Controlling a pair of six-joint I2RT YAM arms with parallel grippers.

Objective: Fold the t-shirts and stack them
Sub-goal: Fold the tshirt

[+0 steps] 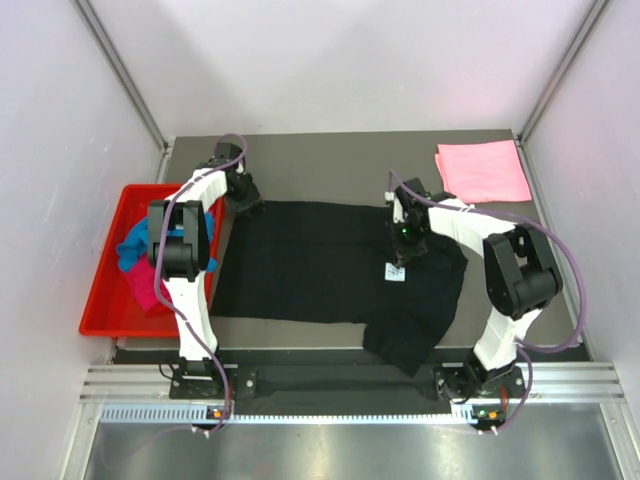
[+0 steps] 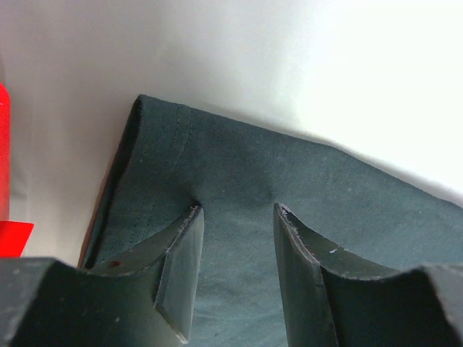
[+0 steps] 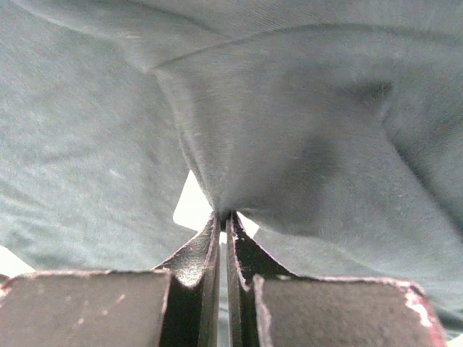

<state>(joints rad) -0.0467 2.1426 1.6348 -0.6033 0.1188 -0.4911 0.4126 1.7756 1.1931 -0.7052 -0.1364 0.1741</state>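
The black t-shirt (image 1: 320, 265) lies spread across the table, its white neck label (image 1: 395, 272) facing up and one sleeve hanging over the near edge. My right gripper (image 1: 404, 243) is shut on a pinched fold of the black cloth (image 3: 289, 130) by the label (image 3: 189, 206), its fingertips (image 3: 217, 224) nearly touching. My left gripper (image 1: 243, 196) stands open at the shirt's far left corner (image 2: 155, 123), both fingertips (image 2: 194, 217) resting on flat cloth. A folded light pink t-shirt (image 1: 483, 170) lies at the back right. Turquoise (image 1: 135, 245) and magenta (image 1: 145, 285) t-shirts are bunched in the tray.
The red plastic tray (image 1: 100, 300) sits on the table's left side, beside the left arm. Enclosure walls stand close on both sides and at the back. Purple cables loop from both arms.
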